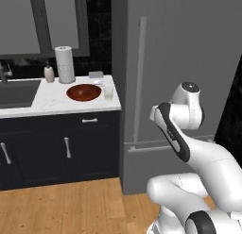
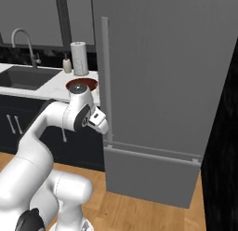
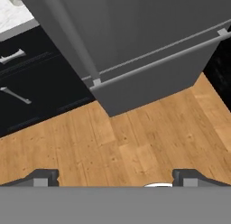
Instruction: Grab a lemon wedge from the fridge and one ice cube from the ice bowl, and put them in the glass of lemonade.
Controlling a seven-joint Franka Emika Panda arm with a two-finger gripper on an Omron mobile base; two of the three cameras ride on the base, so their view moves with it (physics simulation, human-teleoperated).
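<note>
gripper (image 3: pixel 115 178) jaws spread wide over wood floor (image 3: pixel 135 146), holding nothing, fridge (image 3: pixel 135 38) door shut, ice bowl (image 1: pixel 83 92) beside glass of lemonade (image 1: pixel 108 92) on counter (image 1: pixel 42 103)

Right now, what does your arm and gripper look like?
My arm is glossy white and rounded, built of fat curved segments with dark bands and round grey caps at the joints. My gripper has two small dark grey finger tips with squared ends.
</note>
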